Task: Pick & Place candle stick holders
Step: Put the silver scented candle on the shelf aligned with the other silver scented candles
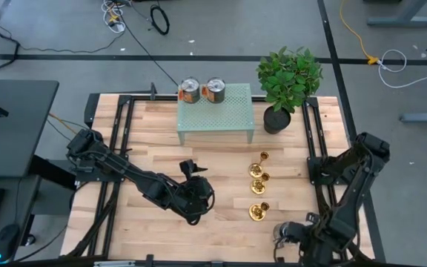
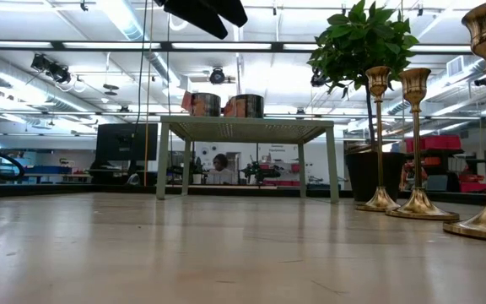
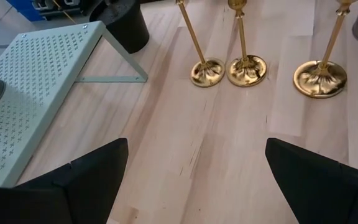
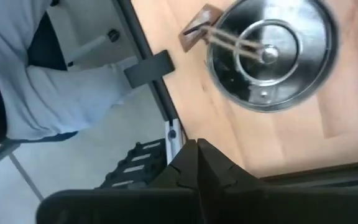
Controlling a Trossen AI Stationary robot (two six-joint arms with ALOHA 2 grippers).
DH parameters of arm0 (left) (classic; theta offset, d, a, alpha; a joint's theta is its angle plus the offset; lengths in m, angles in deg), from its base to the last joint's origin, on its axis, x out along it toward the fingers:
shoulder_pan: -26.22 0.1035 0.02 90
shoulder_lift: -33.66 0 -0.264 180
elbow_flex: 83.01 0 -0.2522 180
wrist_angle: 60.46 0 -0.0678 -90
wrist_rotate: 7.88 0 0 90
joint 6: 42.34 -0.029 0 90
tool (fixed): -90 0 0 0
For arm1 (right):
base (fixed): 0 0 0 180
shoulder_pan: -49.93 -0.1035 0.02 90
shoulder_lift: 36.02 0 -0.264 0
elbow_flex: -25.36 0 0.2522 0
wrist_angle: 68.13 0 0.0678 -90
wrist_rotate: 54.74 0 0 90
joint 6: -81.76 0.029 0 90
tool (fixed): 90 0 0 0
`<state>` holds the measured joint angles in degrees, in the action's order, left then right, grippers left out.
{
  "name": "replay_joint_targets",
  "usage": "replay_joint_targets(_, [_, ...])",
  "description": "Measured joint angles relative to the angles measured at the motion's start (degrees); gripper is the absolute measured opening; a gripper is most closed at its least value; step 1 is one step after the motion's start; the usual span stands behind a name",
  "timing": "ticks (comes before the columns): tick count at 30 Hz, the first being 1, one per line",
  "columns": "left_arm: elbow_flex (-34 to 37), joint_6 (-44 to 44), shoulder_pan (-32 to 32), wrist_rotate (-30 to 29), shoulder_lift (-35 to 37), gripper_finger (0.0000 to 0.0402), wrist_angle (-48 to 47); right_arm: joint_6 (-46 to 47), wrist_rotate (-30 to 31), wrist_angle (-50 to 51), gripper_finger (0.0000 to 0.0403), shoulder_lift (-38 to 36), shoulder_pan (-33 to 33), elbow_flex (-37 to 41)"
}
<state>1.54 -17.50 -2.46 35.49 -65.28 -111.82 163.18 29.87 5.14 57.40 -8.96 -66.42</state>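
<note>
Left gripper (image 1: 192, 169): mid-table, fingers spread wide, empty. Right gripper (image 4: 197, 163): near right edge, fingers pressed together. Candle stick holders (image 1: 258, 188): three upright (in a row), right of centre

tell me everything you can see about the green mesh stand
The green mesh stand is a pale green perforated metal-looking shelf on thin angled legs, standing upright at the table's far middle. Two labelled tin cans sit on its top near the back edge. A potted plant stands beside it; whether they touch is unclear.
</note>
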Motion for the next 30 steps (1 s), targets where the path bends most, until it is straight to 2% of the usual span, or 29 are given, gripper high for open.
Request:
replay_joint_targets(12, [0.01, -0.1, -0.13, 1.94, -0.02, 0.039, 0.09, -11.12, -2.14, 0.01, 0.0009, -0.1, 4.08, 0.0])
replay_joint_targets(18, [0.0, -0.45, -0.17, 1.95, -0.02, 0.039, 0.09, -9.81, 0.57, 1.2, 0.0027, -0.12, 6.73, 0.0])
replay_joint_targets(22, [0.0, -1.42, -0.17, 2.4, -0.02, 0.039, 0.11, -11.3, 2.11, 1.42, 0.0075, -0.01, 6.96, 0.2])
replay_joint_targets(26, [0.0, -1.5, -0.17, 3.02, -0.02, 0.039, 0.13, -11.39, 2.88, 1.03, 0.0149, 0.01, 6.94, 1.9])
replay_joint_targets(30, [0.0, -1.52, -0.17, 3.02, -0.02, 0.039, 0.11, -11.41, 0.26, -2.54, 0.023, 0.05, 6.97, 5.21])
